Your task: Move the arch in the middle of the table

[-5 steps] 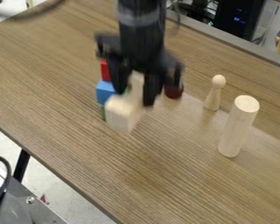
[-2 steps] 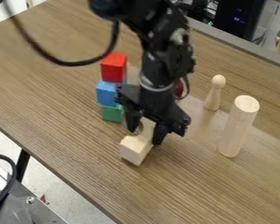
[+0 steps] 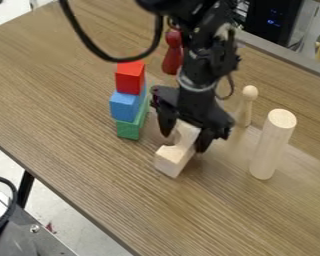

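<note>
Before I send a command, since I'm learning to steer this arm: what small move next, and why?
I'd probably ease the claw down a touch: it grips the wooden arch low at the tabletop, apart from the block stack and wooden cylinder; whether the underside touches, I can't tell.

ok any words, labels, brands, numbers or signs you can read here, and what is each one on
None that can be read.
Small blue glowing marks on the black case behind the table: too small to tell if they are characters.
Arch, stacked blocks, wooden cylinder: no lettering visible.
</note>
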